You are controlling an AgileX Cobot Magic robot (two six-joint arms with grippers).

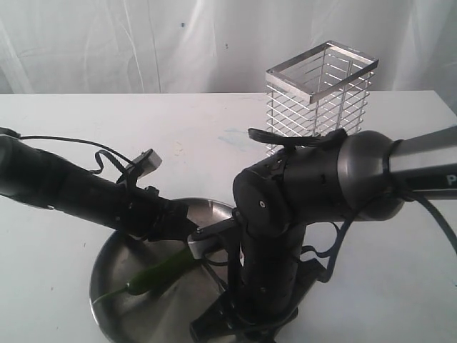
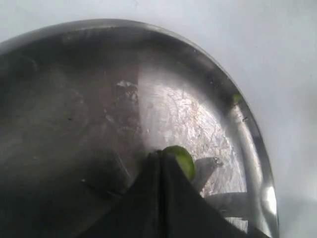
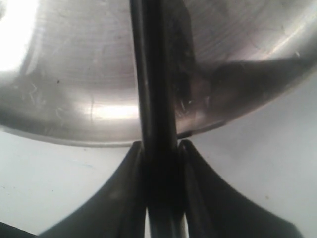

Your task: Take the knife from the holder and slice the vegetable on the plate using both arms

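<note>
The steel plate (image 1: pixel 118 250) lies at the table's near edge, and the green chili vegetable (image 1: pixel 161 271) lies in it with its stem pointing left. My left gripper (image 2: pixel 161 154) is shut, and its tips rest against one end of the vegetable (image 2: pixel 182 159) over the plate (image 2: pixel 89 99). On the plate's near side my right gripper (image 3: pixel 159 148) is shut on the black handle of the knife (image 3: pixel 153 74), which reaches out over the plate (image 3: pixel 69 69). In the exterior view the right arm (image 1: pixel 285 207) hides the knife. The chrome wire holder (image 1: pixel 321 96) stands behind.
A small green bit (image 2: pixel 237 98) sits on the plate's rim. The left arm (image 1: pixel 71 189) comes in low from the left over the white table (image 1: pixel 400 286). A pale backdrop hangs behind the table.
</note>
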